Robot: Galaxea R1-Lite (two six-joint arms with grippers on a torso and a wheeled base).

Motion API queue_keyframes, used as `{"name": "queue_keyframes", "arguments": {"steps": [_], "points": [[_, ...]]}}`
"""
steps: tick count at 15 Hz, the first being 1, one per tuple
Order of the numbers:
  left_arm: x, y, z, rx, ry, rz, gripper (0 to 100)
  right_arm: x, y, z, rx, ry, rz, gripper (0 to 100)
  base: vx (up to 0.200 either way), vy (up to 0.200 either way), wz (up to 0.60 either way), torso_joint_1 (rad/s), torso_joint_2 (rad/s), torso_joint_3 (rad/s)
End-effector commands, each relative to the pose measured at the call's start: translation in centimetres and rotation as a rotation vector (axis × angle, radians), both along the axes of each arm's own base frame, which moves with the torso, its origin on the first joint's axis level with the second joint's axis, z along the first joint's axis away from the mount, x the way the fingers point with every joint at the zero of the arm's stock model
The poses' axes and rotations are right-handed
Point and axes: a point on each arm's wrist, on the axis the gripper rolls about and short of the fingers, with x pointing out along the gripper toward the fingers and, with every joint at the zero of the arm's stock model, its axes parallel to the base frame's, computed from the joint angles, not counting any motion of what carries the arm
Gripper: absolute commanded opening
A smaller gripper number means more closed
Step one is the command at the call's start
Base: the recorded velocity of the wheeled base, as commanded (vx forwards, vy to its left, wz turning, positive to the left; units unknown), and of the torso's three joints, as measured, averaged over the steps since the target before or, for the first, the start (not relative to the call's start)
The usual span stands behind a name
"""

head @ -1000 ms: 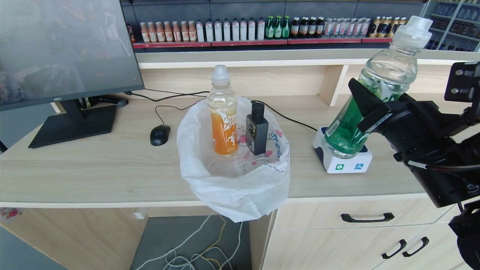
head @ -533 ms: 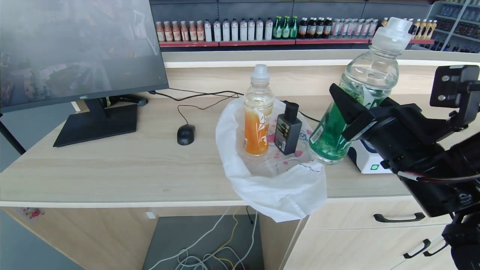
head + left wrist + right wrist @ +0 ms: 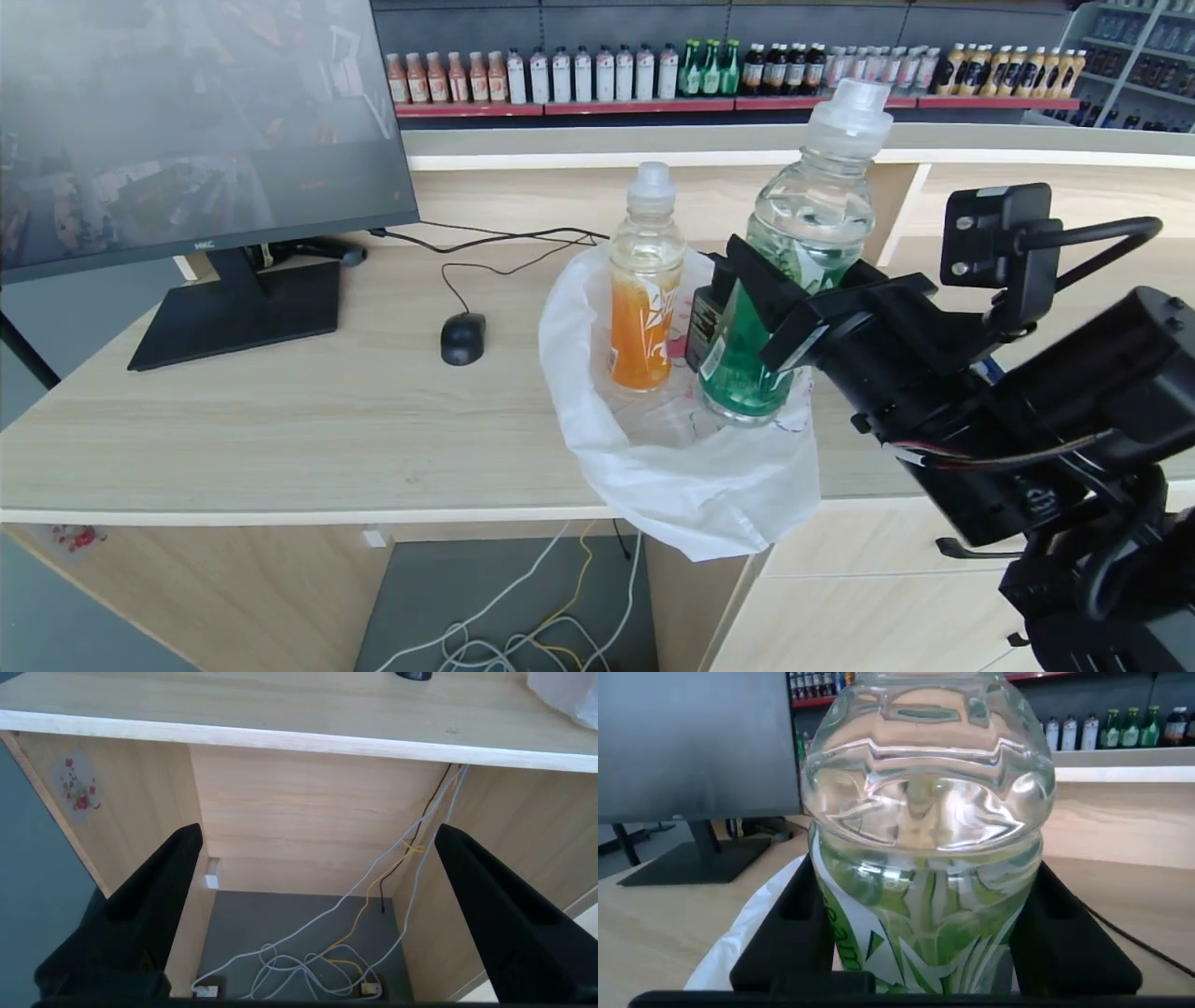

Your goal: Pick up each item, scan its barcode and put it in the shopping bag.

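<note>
1. Now the green bottle (image 3: 810, 210) is over the shopping bag (image 3: 691, 476). A second ago it hung above the scanner block, out at 3 o'clock from the bag, and half a second ago it was just short of the rim.
2. Part of the early sideways shift of the whole scene is our head camera turning. The bag, the orange bottle (image 3: 642, 308) and the dark bottle (image 3: 702, 322) have kept their places on the bench (image 3: 280, 420).
3. Our right hand (image 3: 780, 299) is clamped around the green bottle's middle, one finger on each side, as the right wrist view shows (image 3: 924, 812). The bottle leans slightly, with its cap toward 1 o'clock.
4. The bottle's base is inside the bag's mouth at the 3 o'clock side, just beside the dark bottle, with the orange bottle farther off at 9 o'clock. We cannot tell whether the base touches the bag's bottom or either neighbour.
5. Our left hand (image 3: 318, 840) hangs below the bench edge with its fingers spread wide and nothing between them, facing the cables (image 3: 308, 952) in the recess.
6. We judge that scanning is done for this item and that we are at the placing step. What is left is a short descent and a release, kept clear of the dark bottle so that it is not knocked over.
7. With two items already upright in the bag, this would be the third.
</note>
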Motion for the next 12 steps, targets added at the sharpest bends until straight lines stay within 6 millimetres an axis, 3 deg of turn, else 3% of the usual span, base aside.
{"name": "queue_keyframes", "arguments": {"steps": [1, 7, 12], "points": [[0.0, 0.0, 0.0, 0.0, -0.001, 0.0, 100, 1.1, 1.0, -1.4, -0.023, 0.03, 0.003, 0, 0.0, 0.0, 0.0, 0.0, 0.0, 0.0], [0.0, 0.0, 0.0, 0.0, -0.001, 0.0, 100, 3.7, 2.1, -3.7, -0.058, 0.075, -0.02, 0, 0.0, 0.0, 0.0, 0.0, 0.0, 0.0], [0.0, 0.0, 0.0, 0.0, -0.001, 0.0, 100, 4.7, 2.9, -5.1, -0.079, 0.101, -0.017, 0, 0.0, 0.0, 0.0, 0.0, 0.0, 0.0]]}}
